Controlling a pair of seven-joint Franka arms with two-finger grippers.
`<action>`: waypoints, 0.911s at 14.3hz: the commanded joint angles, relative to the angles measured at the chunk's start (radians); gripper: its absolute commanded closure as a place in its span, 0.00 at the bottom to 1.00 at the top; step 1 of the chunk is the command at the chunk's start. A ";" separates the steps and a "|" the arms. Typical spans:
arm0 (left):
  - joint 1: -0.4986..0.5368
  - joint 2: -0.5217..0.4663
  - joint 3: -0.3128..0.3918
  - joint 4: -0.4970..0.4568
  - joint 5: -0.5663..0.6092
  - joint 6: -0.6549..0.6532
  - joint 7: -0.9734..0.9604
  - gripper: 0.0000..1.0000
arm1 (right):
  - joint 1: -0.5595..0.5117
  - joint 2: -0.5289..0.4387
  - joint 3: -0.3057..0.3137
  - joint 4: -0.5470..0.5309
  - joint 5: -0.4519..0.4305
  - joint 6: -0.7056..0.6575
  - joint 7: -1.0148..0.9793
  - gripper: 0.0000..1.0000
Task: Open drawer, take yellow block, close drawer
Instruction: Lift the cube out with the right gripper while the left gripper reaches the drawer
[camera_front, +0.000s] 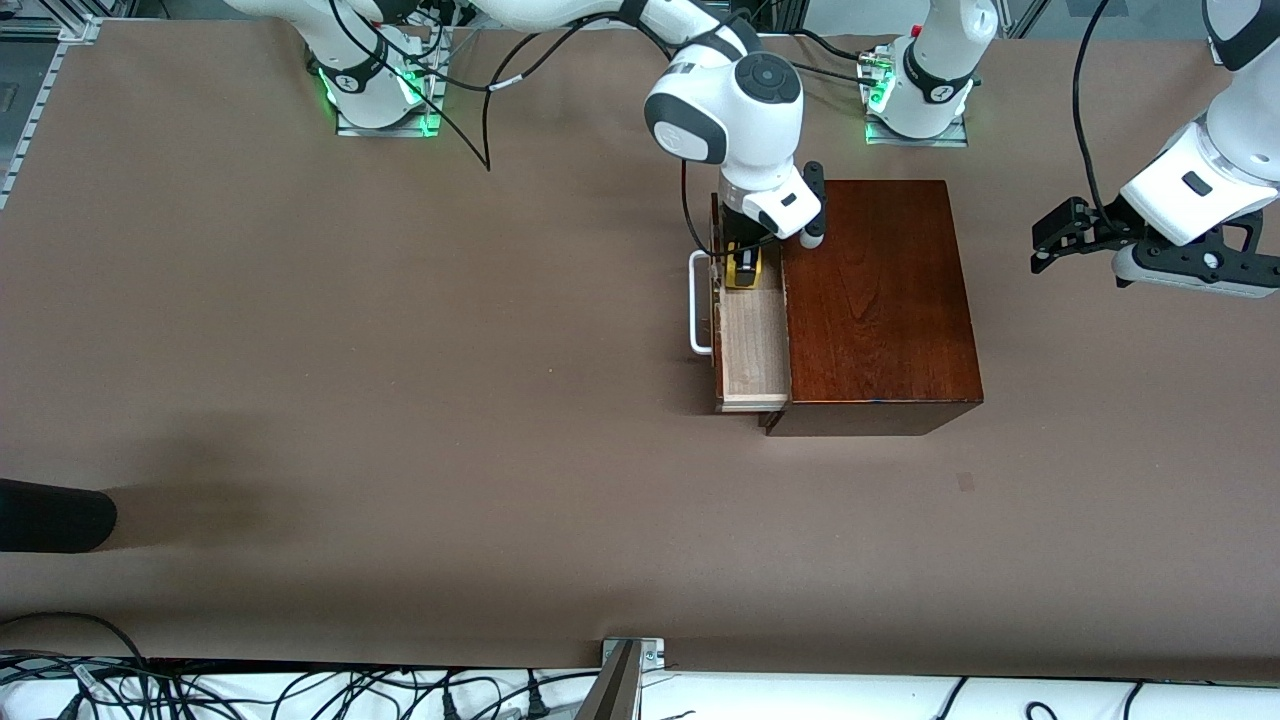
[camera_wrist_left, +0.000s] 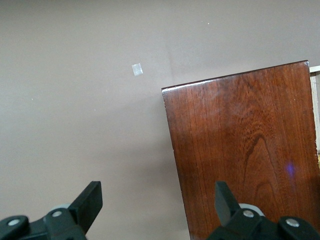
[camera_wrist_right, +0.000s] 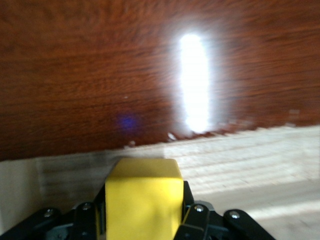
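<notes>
Drawer (camera_front: 752, 340) stands open — right gripper (camera_front: 743, 268) reaches into it, jaws pinching the yellow block (camera_wrist_right: 144, 197). Next: lift clear of the drawer, then push it shut. Left gripper (camera_front: 1050, 236) waits, jaws spread, beside the wooden box (camera_front: 875, 300).

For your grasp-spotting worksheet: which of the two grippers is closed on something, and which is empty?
The right gripper, down in the open drawer, is shut on the yellow block. The left gripper hangs open and empty by the wooden box.
</notes>
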 joint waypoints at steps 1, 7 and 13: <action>0.000 0.007 -0.003 0.015 -0.006 -0.003 0.015 0.00 | -0.006 -0.066 -0.002 0.050 0.012 -0.097 0.043 1.00; 0.000 0.007 -0.004 0.017 -0.008 -0.003 0.018 0.00 | -0.133 -0.242 -0.009 0.050 0.048 -0.261 0.049 1.00; -0.018 0.007 -0.099 0.024 -0.049 -0.063 0.022 0.00 | -0.331 -0.347 -0.061 0.034 0.114 -0.366 0.110 1.00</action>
